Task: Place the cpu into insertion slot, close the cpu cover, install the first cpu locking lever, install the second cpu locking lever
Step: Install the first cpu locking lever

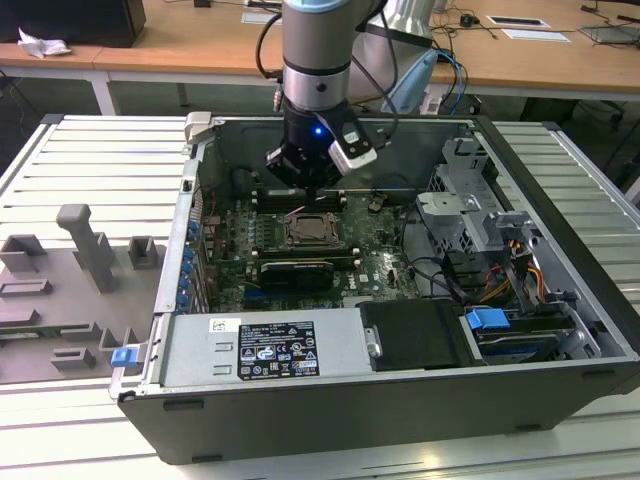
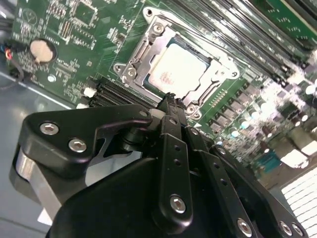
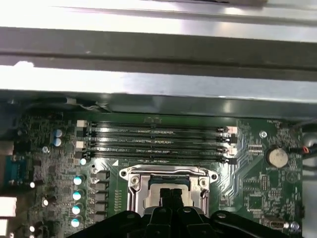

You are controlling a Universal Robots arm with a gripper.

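The end effector [image 2: 171,99] hangs just over the edge of the insertion slot [image 2: 130,71], fingers pressed together on nothing. The cpu [image 2: 176,73] lies flat in that slot on the green motherboard [image 2: 89,29], with the cpu cover [image 2: 225,64] seemingly folded down around it. I judge the chip light, stiff and fragile, best handled by its edges, and the cover thin and springy, best pushed on its frame.

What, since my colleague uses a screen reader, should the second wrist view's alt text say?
The black end effector, shut, hangs at one edge of the insertion slot. The silvery cpu lies inside, framed by the cpu cover, on a green motherboard.
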